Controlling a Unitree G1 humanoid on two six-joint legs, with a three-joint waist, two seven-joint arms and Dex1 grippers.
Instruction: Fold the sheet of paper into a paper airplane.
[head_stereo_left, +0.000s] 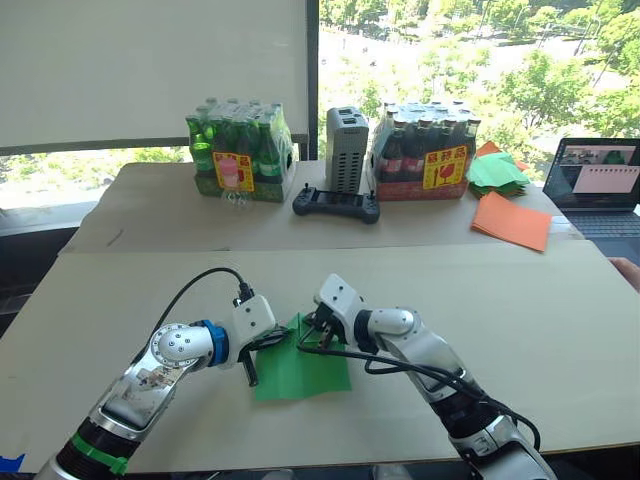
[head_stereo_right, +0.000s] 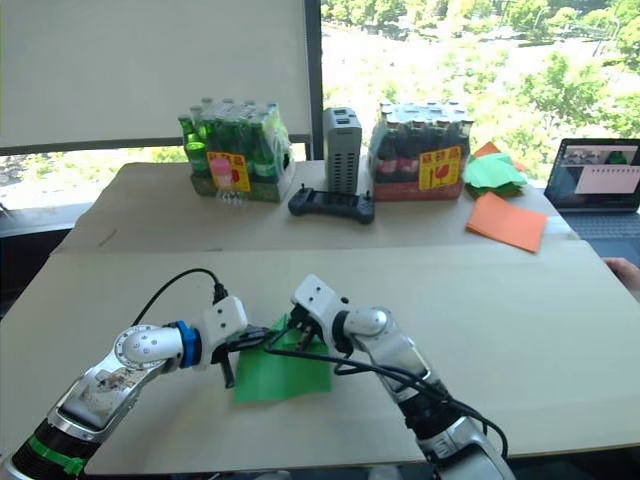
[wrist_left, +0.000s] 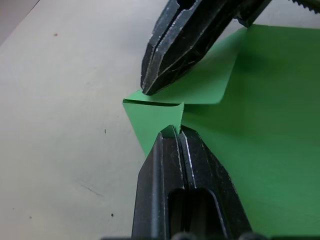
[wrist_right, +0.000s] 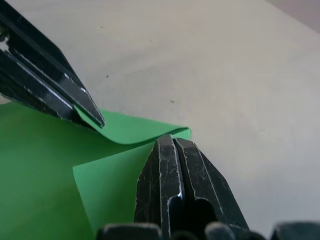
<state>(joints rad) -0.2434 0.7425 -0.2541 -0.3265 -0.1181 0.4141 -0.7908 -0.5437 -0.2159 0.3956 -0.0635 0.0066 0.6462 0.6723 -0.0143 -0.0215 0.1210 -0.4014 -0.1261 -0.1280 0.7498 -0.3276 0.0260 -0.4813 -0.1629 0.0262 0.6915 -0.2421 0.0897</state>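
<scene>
Both pincers pinching the far edge of the sheet of paper (head_stereo_left: 303, 372), early corner-fold step.

Sheet of paper lies flat on the worktop (head_stereo_left: 520, 330) near the front edge, at 6 o'clock from the black controller (head_stereo_left: 336, 205). Left pincer (head_stereo_left: 262, 345) is clamped shut on the paper's far-left corner flap; the left wrist view shows its fingers (wrist_left: 186, 175) closed with green pinched between them. Right pincer (head_stereo_left: 318, 328) is closed on the curled-over far edge just beside it, at about 2 o'clock from the left one. Paper already has both far corners folded in to a point, so the airplane is started. Next move, my read: bring the lifted flap over toward centre and press the crease without dragging the sheet. Orange sheets (head_stereo_left: 512, 220) at 2 o'clock, untouched.
</scene>
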